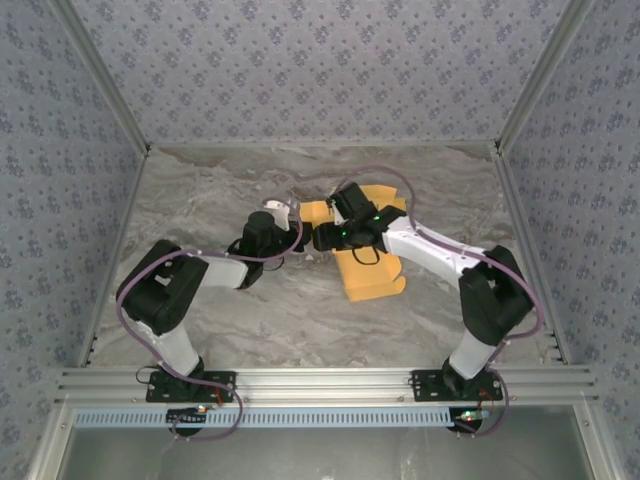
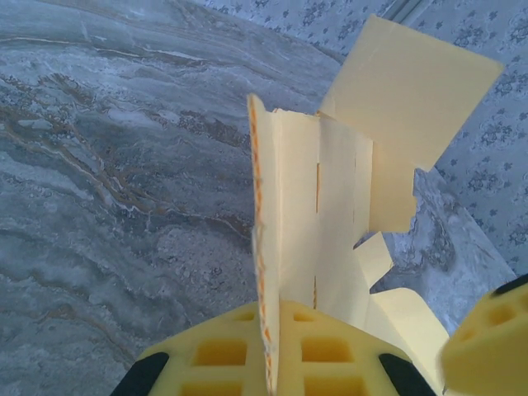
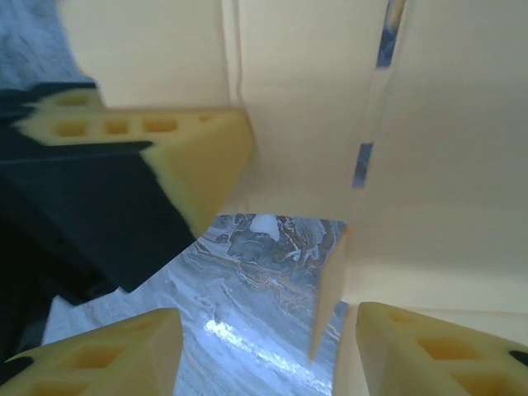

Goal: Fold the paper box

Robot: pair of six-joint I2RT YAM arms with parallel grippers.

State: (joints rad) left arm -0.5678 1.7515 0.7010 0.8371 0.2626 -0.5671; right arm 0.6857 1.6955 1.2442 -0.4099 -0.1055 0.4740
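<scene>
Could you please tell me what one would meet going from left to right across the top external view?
left arm's elbow → left gripper → paper box → right arm's elbow

- Top view: even, diffuse brightness; faint soft shadows on the grey marbled tabletop (image 1: 250, 310).
- Wrist views: the yellow-orange paperboard box (image 3: 330, 124) looks washed pale, close-up softly blurred.

no text, labels or numbers can be read.
</scene>
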